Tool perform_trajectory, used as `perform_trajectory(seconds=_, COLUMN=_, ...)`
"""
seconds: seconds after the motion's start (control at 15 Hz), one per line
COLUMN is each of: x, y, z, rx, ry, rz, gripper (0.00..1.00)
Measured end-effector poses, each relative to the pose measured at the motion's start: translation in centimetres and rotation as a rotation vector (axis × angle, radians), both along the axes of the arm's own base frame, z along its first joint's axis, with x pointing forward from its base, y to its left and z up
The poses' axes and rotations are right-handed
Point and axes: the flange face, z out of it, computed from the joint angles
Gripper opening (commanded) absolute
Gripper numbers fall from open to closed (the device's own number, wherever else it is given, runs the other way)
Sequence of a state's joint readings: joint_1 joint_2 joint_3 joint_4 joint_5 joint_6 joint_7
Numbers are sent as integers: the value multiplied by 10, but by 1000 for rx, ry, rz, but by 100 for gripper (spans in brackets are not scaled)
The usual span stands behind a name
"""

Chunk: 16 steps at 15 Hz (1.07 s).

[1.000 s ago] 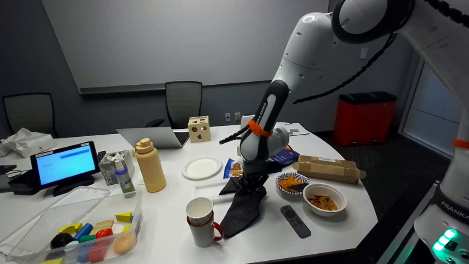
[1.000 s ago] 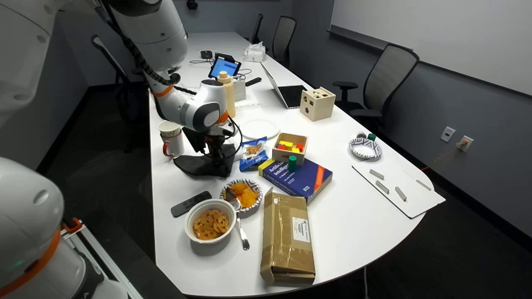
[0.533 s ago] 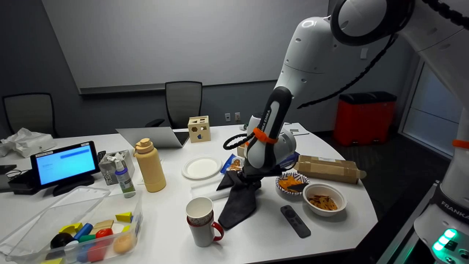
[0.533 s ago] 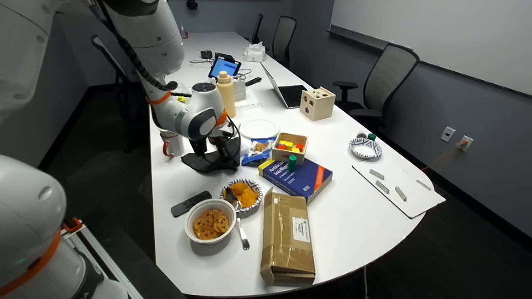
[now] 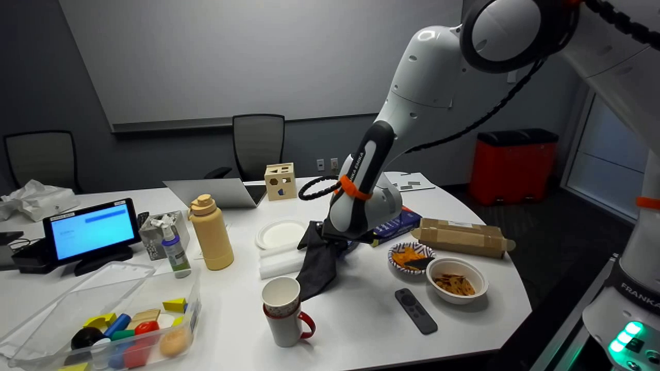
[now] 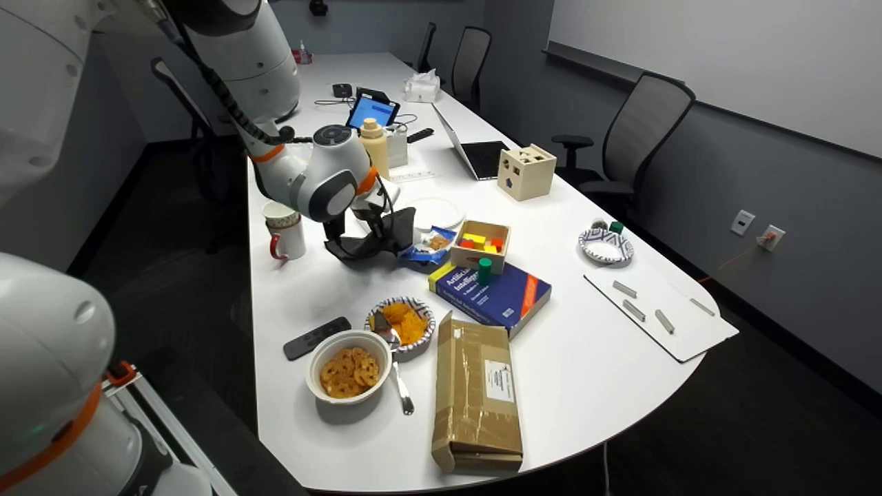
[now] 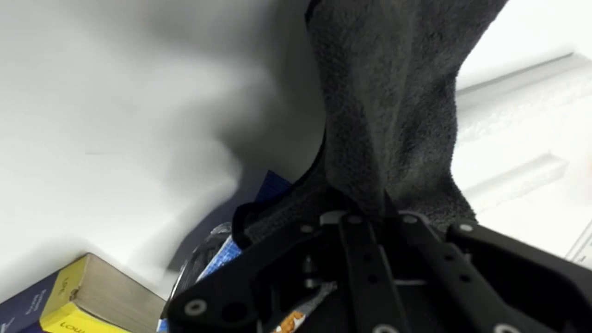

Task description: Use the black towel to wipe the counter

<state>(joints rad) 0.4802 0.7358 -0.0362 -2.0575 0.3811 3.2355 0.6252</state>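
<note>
The pincer [image 7: 381, 216] is clamped on the black towel [image 7: 388, 106], its fingers pressed together on a bunched fold. The towel is fuzzy, charcoal grey up close, with long creases running from the grip and a darker hem. Its long end droops from the pincer toward two stacked mugs [image 5: 284, 331], while a shorter corner juts toward one white plate [image 5: 279, 233]; I cannot tell whether the low end touches the table [image 6: 572, 386].

Just beside the pincer lies one blue snack bag [image 6: 431, 246]. A little past it is one thick blue book [image 6: 486, 303], with one green peg [image 6: 484, 271] upright on it and one small wooden box [image 6: 460, 257] at its edge, holding red and yellow blocks [image 6: 475, 240].

Farther from the pincer, side by side, one patterned bowl [image 6: 428, 324] holds orange chips [image 6: 408, 325] and something dark [image 5: 420, 263] that I cannot make out, and one white bowl [image 5: 456, 266] holds brown crackers [image 5: 454, 285]. One cardboard box [image 6: 475, 413] lies beyond the book. Well apart from the pincer, past the mugs, one clear tub [image 5: 193, 318] holds yellow, blue, green and red toy pieces [image 5: 118, 325].
</note>
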Motion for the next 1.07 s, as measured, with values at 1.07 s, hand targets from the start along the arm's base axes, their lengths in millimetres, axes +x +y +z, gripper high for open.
perform_trajectory(seconds=1.07, x=-77, y=7, z=55, rx=-252, ry=310, rz=151, gripper=2)
